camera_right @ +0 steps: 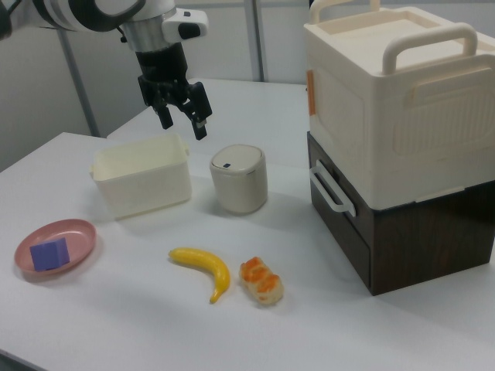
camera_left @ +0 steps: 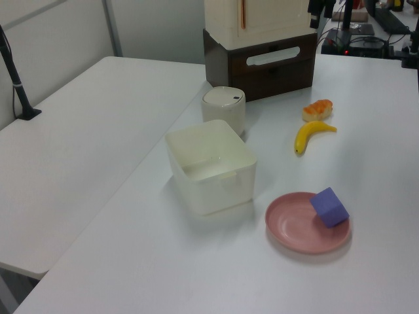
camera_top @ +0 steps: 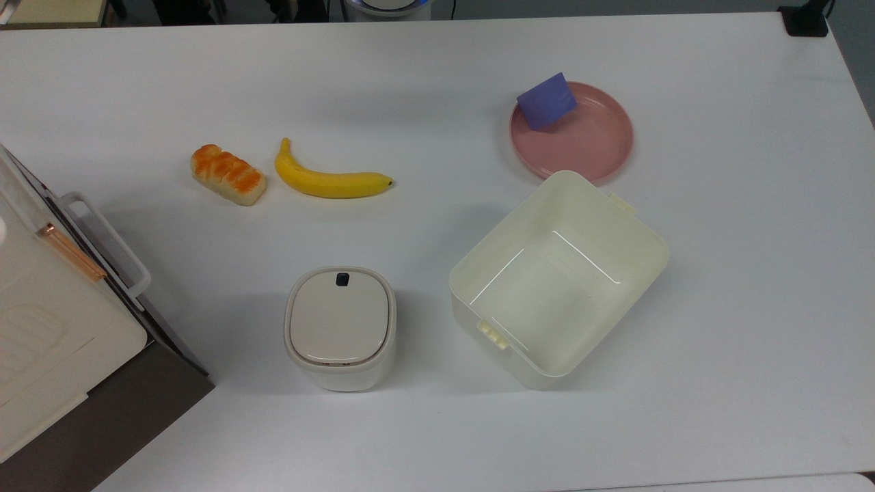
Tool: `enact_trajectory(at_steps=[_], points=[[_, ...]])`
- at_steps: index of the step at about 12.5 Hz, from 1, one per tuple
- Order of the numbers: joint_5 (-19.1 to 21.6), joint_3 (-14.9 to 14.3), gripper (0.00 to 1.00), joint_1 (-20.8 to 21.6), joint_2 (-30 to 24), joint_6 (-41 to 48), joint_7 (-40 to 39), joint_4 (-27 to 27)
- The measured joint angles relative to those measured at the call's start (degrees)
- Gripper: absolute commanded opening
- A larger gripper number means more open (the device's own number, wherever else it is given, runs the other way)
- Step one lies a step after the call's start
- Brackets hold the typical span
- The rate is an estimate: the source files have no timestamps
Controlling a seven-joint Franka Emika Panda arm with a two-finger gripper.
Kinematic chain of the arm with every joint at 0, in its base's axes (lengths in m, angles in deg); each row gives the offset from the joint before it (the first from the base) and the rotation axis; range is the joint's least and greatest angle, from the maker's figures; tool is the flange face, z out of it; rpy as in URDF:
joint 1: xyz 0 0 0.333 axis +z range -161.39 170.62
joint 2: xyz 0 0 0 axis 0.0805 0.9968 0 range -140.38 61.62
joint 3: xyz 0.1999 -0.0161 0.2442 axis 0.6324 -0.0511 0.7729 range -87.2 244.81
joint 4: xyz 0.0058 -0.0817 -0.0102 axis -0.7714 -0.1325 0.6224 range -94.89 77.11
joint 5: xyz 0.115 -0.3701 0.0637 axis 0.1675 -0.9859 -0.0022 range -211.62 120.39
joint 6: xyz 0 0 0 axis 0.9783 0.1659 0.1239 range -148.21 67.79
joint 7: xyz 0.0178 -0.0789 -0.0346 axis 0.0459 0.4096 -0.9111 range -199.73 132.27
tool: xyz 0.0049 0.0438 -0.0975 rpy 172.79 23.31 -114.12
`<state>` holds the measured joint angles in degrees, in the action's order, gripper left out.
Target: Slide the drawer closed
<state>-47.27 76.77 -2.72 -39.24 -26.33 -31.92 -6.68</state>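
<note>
— Where is the tool (camera_right: pixel 184 122) hanging right now?

— I'm seeing it well above the table (camera_right: pixel 116 309), fingers spread apart and gripping nothing. In the right view it is sitting high on the left, well apart from the cabinet (camera_right: pixel 410 239).

— And the drawer (camera_right: pixel 339 207)?

— It is lying in the lower part of that cabinet, on the right view's right and lower than the tool. Its dark front is facing the right view's left, with the white handle (camera_right: pixel 331 188) sticking out toward the tool's side. In the top view the same handle (camera_top: pixel 106 239) is showing at the top view's left edge.

— Which way is the slide running?

— I'm judging it as running straight into the cabinet, so left to right in the right view. Any push needs to be coming down to the height of the front and then travelling rightward along that line.

— How far out is it sitting?

— To me the front is looking about flush with the cabinet face, so I'm reckoning there is little or no travel left.
</note>
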Motion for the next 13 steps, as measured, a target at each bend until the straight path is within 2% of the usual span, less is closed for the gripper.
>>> enact_trajectory(at_steps=[3,5,7,11,13], points=[[0.01,-2.61,1.00,3.59,0.13,0.00,2.78,0.00],[0.00,-3.02,1.00,5.06,0.25,0.00,9.22,0.00],[0.00,-3.09,1.00,5.49,0.37,-0.14,11.99,0.00],[0.00,-3.13,1.00,5.51,0.66,-2.06,12.25,0.00],[0.00,-3.13,1.00,5.53,0.76,-2.16,8.73,0.00]])
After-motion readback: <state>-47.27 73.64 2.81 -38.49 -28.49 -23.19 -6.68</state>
